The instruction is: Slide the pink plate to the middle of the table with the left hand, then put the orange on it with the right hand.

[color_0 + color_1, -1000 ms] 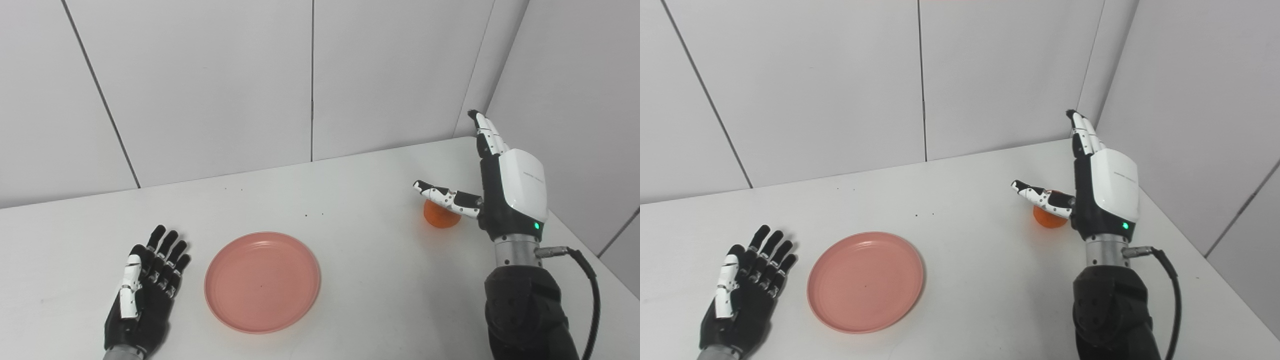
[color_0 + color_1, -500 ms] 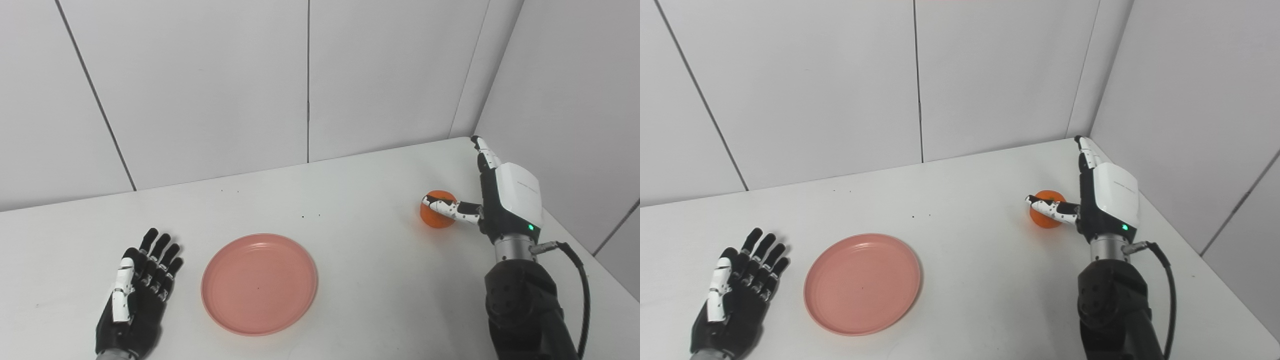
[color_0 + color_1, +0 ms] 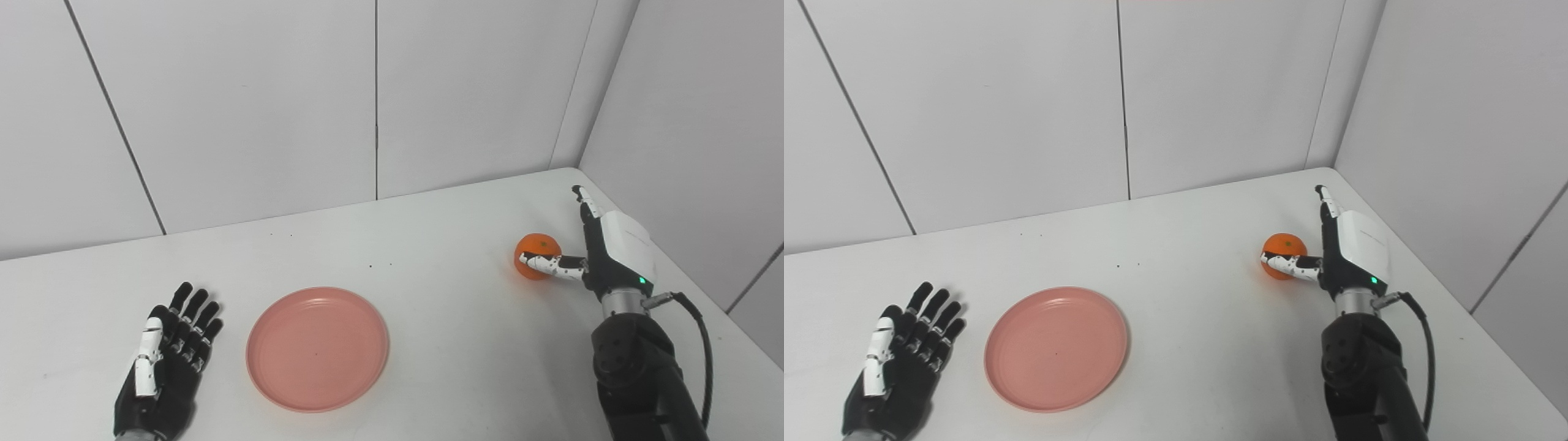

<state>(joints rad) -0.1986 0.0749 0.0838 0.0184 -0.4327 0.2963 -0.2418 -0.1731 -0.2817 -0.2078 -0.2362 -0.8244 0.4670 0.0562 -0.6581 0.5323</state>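
I see the round pink plastic plate (image 3: pixel 317 348) lying flat on the white table (image 3: pixel 441 343). It sits a bit to the left of the middle, near the front edge. I think the sliding part is done, or nearly done, because the plate is close to the centre and nothing is touching it. It could go a little more to the right, but I judge it good enough.

My black left hand (image 3: pixel 164 367) lies flat on the table just beside the plate, on its left. Its fingers are stretched out and a little apart. It holds nothing and does not touch the plate. It is just waiting.

The small round orange (image 3: pixel 536 255) is far over on the right side of the table, well apart from the plate. It is not on the plate yet, so that part is still to do.

My white and black right hand (image 3: pixel 603 254) is right next to the orange, on its right side. The thumb (image 3: pixel 548 264) reaches across the front of the orange and seems to touch it. The other fingers (image 3: pixel 583 201) point straight up past the orange, away from me, and are not curled round it. So this hand is spread wide and has no real hold.

What is left: close the right hand on the orange, lift it, carry it left, and set it down on the plate.
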